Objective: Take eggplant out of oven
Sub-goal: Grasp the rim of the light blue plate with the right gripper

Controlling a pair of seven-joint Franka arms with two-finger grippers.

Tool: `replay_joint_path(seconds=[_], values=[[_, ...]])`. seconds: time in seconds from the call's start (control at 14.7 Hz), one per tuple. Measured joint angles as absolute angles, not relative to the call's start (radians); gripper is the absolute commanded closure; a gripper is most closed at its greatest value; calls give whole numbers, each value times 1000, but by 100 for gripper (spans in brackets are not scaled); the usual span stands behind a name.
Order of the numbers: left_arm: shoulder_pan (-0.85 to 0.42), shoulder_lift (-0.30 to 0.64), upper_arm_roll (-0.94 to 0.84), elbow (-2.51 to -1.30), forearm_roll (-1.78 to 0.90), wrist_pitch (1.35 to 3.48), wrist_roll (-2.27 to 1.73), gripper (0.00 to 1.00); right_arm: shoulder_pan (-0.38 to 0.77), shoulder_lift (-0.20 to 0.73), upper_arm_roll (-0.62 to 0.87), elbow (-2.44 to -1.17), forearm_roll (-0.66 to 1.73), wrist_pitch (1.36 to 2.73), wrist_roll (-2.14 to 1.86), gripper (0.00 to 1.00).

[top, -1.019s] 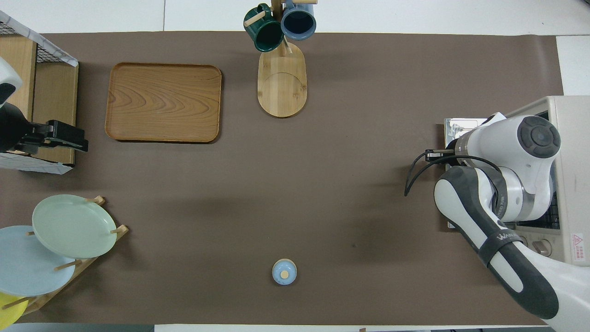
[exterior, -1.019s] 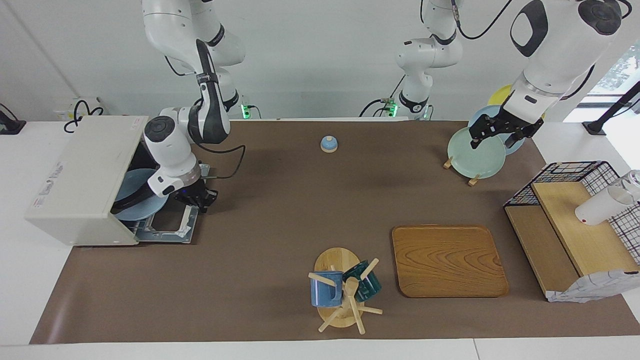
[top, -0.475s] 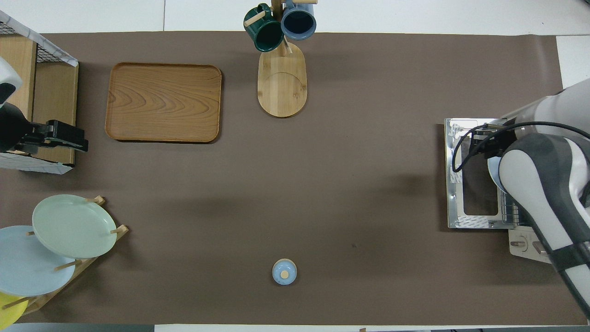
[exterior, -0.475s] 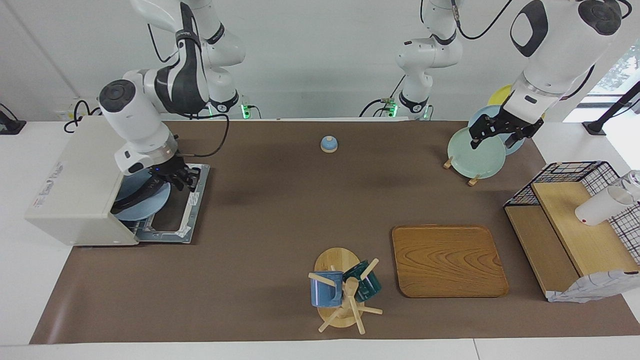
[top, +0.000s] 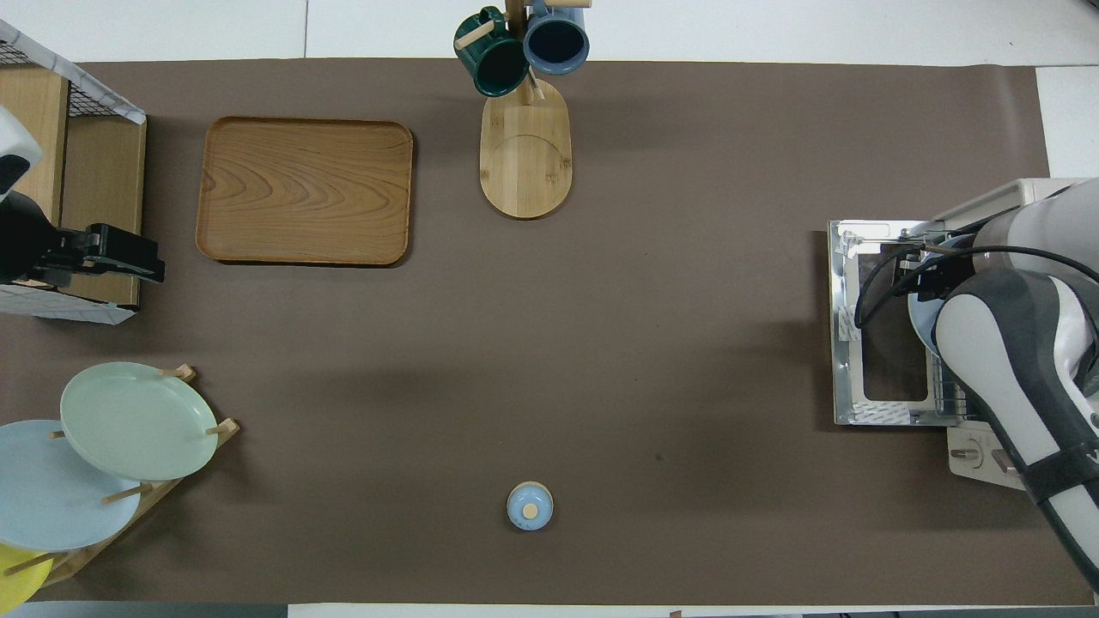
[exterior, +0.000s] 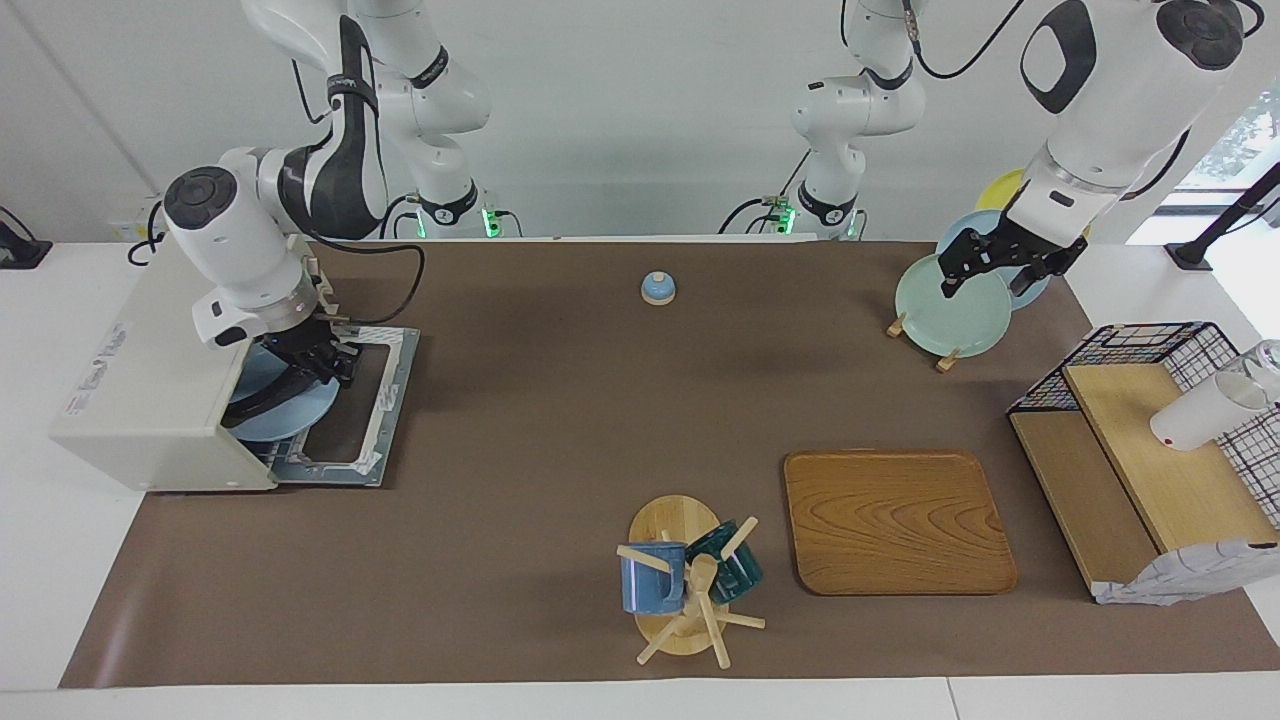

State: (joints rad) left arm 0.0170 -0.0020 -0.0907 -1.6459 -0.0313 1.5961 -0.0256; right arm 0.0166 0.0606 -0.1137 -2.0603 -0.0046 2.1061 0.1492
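I am at the reaching step; the oven (exterior: 150, 370) sits at the right arm's end of the tabletop (exterior: 560, 420) with its door (exterior: 345, 420) dropped flat in front of it; my right claw (exterior: 322, 362) hangs at the oven's mouth, over the edge of a blue plate (exterior: 290, 415) that pokes out of the oven; the eggplant (exterior: 275, 392) lies across that plate as a dark curved strip, half in the oven; whether my right claw's fingers stand apart or together I cannot tell from here, and I cannot tell if they touch the eggplant either; nothing looks lifted, so I judge the eggplant not yet taken out.

My left claw (exterior: 1000, 262) waits well away from the oven, up over the edge of the wooden shelf at the left arm's end of the tabletop; its fingers stand apart and hold nothing.

The next move, as I judge it, calls for settling the right claw's fingers astride the slender body of the eggplant, closing firmly but not hard, since the skin looks glossy and may slip; then drawing it out over the open door, keeping low enough to miss the oven's top edge and leaving the plate where it is; from overhead my own right arm hides the plate, so I trust the facing view for contact.
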Motion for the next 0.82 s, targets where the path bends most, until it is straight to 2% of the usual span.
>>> replay_joint_path(seconds=[0.82], values=[[17,-2,-91,-1646,-31,1596,-26,0,-23,34,-115,-2172,-7,2222,93,69]])
